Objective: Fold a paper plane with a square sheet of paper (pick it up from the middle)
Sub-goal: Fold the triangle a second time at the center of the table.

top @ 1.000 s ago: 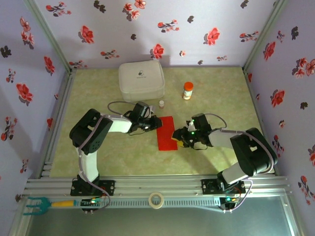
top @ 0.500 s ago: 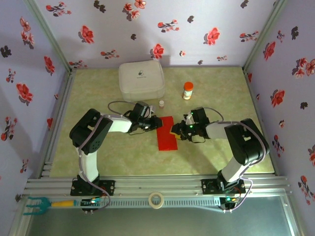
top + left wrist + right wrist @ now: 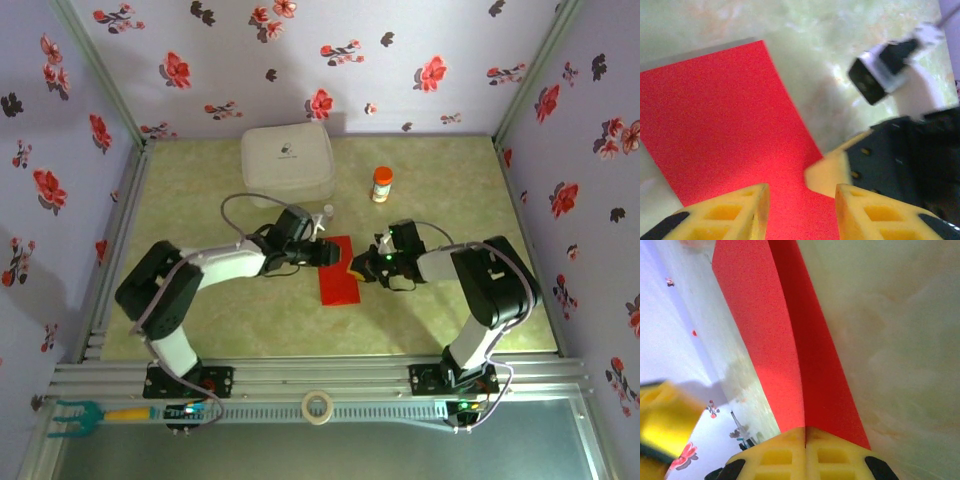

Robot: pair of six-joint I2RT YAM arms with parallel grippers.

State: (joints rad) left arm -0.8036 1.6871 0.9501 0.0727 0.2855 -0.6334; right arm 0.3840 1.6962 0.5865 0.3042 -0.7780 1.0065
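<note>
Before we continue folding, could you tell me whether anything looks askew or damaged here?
Nothing damaged or spilled. The red sheet of paper lies slightly slanted on the table, one edge pinched in the shut right claw.

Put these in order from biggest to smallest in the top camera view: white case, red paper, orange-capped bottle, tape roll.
1. white case
2. red paper
3. orange-capped bottle and tape roll look about alike, and the roll lies nearer the camera, so I won't rank those two.
</note>
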